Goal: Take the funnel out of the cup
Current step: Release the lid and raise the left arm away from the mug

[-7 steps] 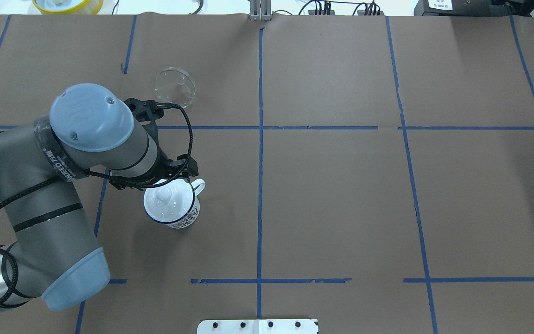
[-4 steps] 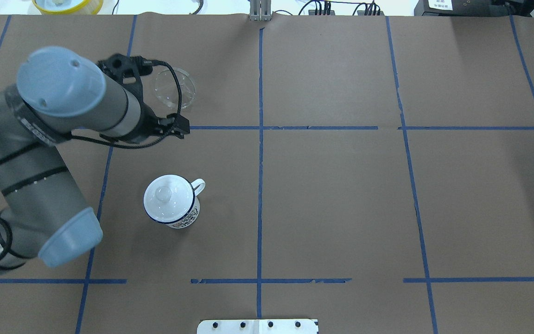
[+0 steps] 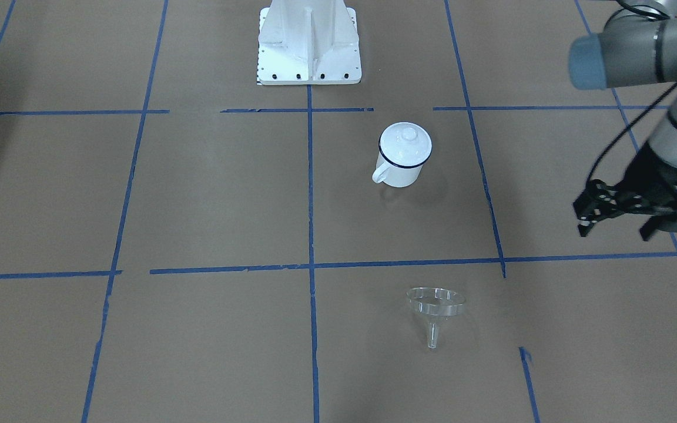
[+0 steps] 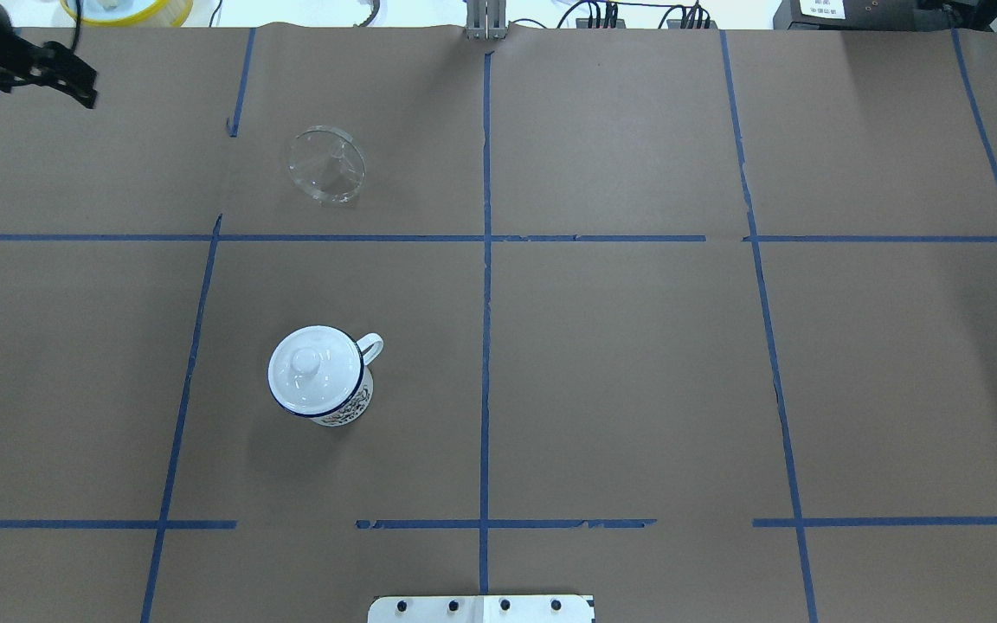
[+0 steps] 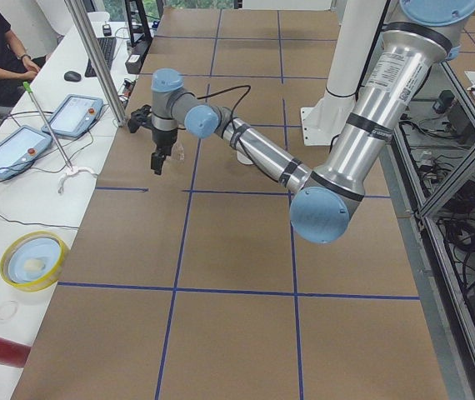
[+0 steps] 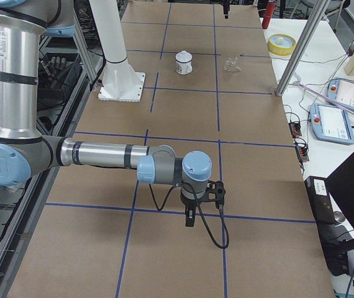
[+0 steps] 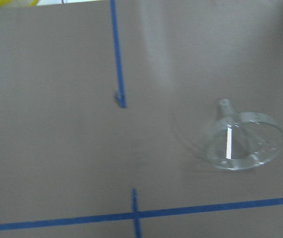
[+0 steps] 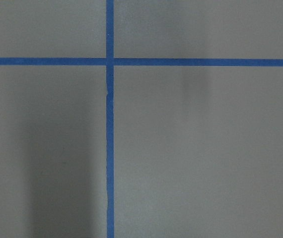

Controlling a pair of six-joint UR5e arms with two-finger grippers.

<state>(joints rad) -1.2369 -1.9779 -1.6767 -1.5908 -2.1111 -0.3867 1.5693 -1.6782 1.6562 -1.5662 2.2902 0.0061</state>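
Note:
The clear funnel (image 4: 327,164) lies on the brown table, apart from the cup and beyond it; it also shows in the front view (image 3: 435,305) and the left wrist view (image 7: 241,141). The white cup (image 4: 350,405) with a dark blue rim stands upright with a white knobbed lid (image 4: 312,368) on it, and shows in the front view (image 3: 400,173). My left gripper (image 3: 615,228) is open and empty, above the table far to the left of the funnel; its edge shows in the overhead view (image 4: 48,73). My right gripper (image 6: 189,217) hangs far from both; it is open and empty.
The robot's white base plate (image 4: 481,608) sits at the near edge. A yellow-rimmed dish (image 4: 126,9) stands beyond the far left corner. Blue tape lines (image 4: 485,285) cross the brown paper. Tablets (image 5: 71,117) lie on the white side bench.
My left arm has swung away from above the cup to the far left corner, empty. The funnel and the lidded cup have not moved.

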